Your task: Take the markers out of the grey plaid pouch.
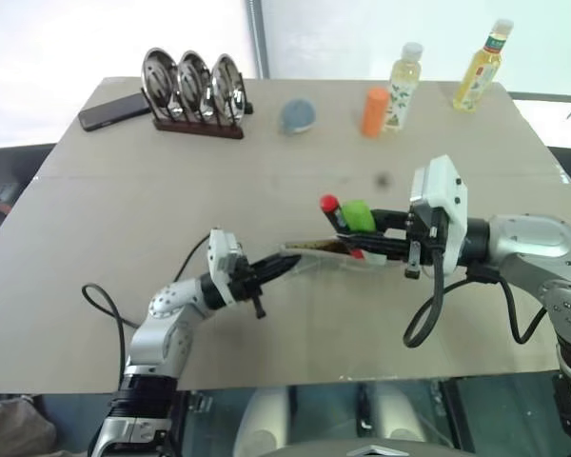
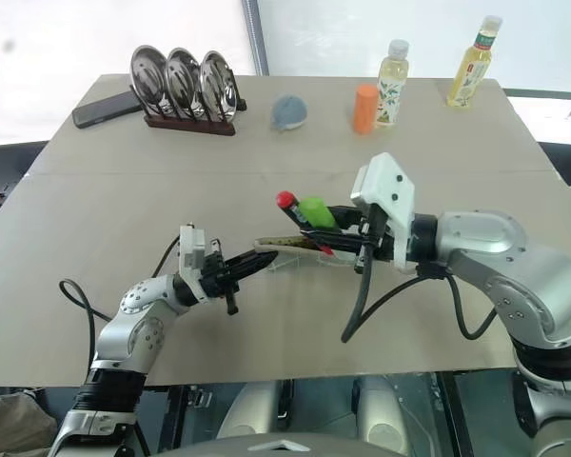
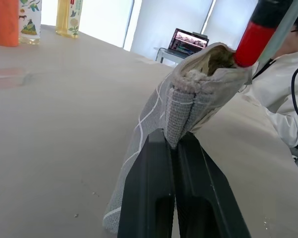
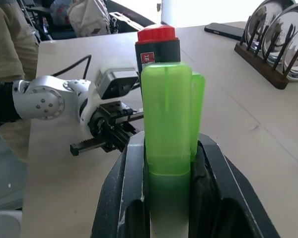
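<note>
My left gripper (image 1: 278, 267) pinches shut on one end of the grey plaid fabric pouch (image 3: 188, 104), held just above the table, while my right gripper (image 1: 357, 231), nearer its open mouth, clamps the stubby green and red-capped markers (image 1: 347, 214), the red-capped one still at that mouth.

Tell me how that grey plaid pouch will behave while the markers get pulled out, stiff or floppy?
Probably floppy: the pouch is soft woven fabric, and its pinched end bunches between the left end effector fingers. It looks light, hanging off the table from that one pinch. Its mouth may sag or tug along as the right end effector draws the green marker away.
</note>
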You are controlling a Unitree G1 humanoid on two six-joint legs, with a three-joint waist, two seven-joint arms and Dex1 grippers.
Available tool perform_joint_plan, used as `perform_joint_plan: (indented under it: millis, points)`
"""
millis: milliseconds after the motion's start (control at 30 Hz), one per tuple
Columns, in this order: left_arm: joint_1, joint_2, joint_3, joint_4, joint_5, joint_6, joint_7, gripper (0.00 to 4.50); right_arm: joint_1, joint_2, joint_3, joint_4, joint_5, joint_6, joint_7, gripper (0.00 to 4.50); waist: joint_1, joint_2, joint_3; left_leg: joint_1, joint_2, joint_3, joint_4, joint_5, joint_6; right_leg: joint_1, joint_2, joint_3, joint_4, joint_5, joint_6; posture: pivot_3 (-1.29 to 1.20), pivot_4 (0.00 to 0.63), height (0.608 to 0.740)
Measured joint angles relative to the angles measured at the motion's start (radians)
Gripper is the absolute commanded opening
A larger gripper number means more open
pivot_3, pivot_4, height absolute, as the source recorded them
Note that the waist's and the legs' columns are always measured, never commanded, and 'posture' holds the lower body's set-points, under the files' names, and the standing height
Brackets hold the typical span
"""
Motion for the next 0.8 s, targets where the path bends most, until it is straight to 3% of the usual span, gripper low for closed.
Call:
perform_joint_plan:
  millis: [433,800]
  points:
    - [0.008,0.009,0.001,-0.026,-0.035,0.063,0.001,0.0,0.07,-0.124,0.224,0.062,-0.318,-0.215,0.106,0.44,0.0,0.0,0.0,0.0,0.0,0.0,0.0,0.0,0.0,0.0,0.0,0.0,0.0,0.0,0.0,0.0,0.15,0.74]
    - [-0.01,0.008,0.0,-0.051,-0.037,0.108,0.018,0.0,0.097,-0.116,0.236,0.071,-0.387,-0.246,0.134,0.44,0.006,0.0,0.0,0.0,0.0,0.0,0.0,0.0,0.0,0.0,0.0,0.0,0.0,0.0,0.0,0.0,0.15,0.74]
